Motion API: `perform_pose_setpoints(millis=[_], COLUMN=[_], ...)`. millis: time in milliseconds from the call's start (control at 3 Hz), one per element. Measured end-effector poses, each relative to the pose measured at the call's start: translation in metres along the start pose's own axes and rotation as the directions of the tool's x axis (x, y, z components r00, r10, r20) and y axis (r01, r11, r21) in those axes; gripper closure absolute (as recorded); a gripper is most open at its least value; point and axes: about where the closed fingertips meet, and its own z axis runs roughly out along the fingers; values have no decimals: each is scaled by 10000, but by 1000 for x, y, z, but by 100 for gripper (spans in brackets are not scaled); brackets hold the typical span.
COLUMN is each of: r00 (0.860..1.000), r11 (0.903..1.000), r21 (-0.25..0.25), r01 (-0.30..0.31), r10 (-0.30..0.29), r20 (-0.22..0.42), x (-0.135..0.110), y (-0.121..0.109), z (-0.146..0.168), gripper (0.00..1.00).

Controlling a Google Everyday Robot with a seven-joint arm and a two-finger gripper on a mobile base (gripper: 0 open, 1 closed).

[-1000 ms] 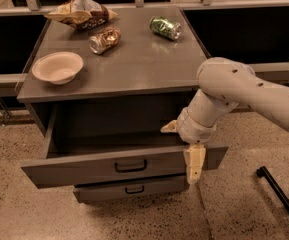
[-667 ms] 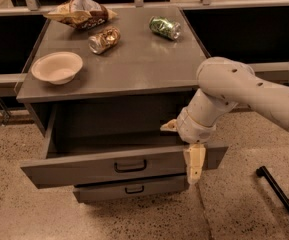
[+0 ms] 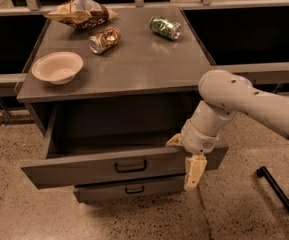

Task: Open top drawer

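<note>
The top drawer (image 3: 84, 168) is pulled well out of the grey cabinet; its wide front carries a small black bar handle (image 3: 130, 166) at centre, and its deep box looks empty. My gripper (image 3: 185, 160) hangs from the white arm at the right end of the drawer front. One cream finger (image 3: 194, 171) lies in front of the panel, the other (image 3: 174, 140) is behind it, inside the drawer. The jaws straddle the front panel's top edge.
A smaller drawer (image 3: 134, 189) shows below, slightly out. On the cabinet top (image 3: 144, 64) are a cream bowl (image 3: 57, 67), a chip bag (image 3: 81, 11), a crushed brown can (image 3: 104, 39) and a green can (image 3: 165, 27). A dark pole (image 3: 279, 194) lies on the floor at right.
</note>
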Motion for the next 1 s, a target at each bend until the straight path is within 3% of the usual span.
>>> perform_pose_setpoints(millis=[333, 667, 1000], r00=[10000, 9996, 9965], r11=[10000, 9999, 9987], r21=[-87, -135, 253], r01=[-34, 4, 449], r10=[35, 0, -465], r20=[62, 277, 698], x=[0, 0, -11], y=[4, 17, 35], z=[0, -7, -37], gripper=[48, 64, 37])
